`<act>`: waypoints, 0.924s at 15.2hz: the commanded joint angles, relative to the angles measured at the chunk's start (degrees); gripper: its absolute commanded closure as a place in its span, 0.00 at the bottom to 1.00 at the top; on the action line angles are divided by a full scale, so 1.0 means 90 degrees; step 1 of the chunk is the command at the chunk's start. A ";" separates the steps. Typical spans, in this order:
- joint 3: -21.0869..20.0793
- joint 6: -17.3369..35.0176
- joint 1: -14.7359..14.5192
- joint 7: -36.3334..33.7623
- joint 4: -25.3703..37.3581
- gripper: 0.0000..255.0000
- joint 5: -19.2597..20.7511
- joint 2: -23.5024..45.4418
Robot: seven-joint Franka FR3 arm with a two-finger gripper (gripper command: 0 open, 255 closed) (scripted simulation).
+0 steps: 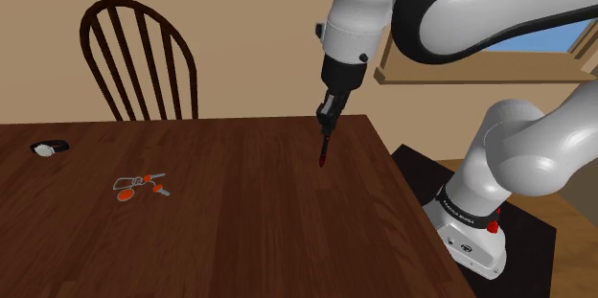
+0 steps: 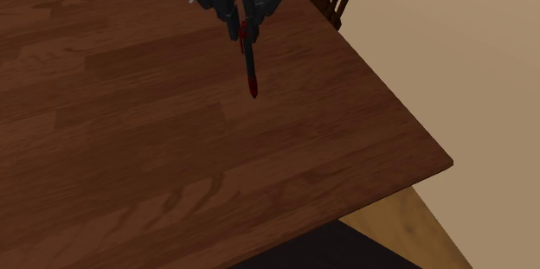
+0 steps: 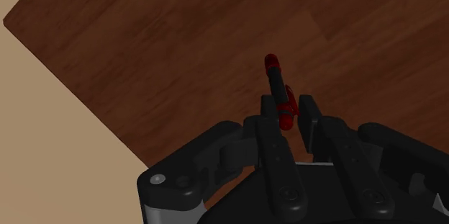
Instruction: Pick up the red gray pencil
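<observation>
While the black gripper (image 1: 328,117) clamps its upper end, the red pencil (image 1: 323,149) hangs almost upright below it, long axis pointing down, tip apparently clear of the wooden table (image 1: 240,219).

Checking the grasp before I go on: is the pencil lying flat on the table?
No, the pencil hangs nearly upright from the gripper, tip down over the table.
</observation>
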State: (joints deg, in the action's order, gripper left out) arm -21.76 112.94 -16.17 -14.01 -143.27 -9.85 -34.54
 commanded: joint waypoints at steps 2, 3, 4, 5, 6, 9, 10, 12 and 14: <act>0.0047 -0.0252 0.0017 0.0011 0.0221 1.00 0.0032 -0.0029; 0.0062 -0.0340 0.0021 0.0014 0.0297 1.00 0.0042 -0.0042; 0.0078 -0.0429 0.0024 0.0016 0.0374 1.00 0.0051 -0.0053; 0.0092 -0.0516 0.0029 0.0018 0.0452 1.00 0.0061 -0.0062; 0.0107 -0.0603 0.0033 0.0020 0.0531 1.00 0.0070 -0.0070; 0.0148 -0.0862 0.0047 0.0024 0.0775 1.00 0.0099 -0.0084; 0.0161 -0.0947 0.0052 0.0025 0.0859 1.00 0.0109 -0.0085; 0.0186 -0.1116 0.0063 0.0027 0.1029 1.00 0.0129 -0.0084; 0.0188 -0.1129 0.0064 0.0027 0.1042 1.00 0.0130 -0.0084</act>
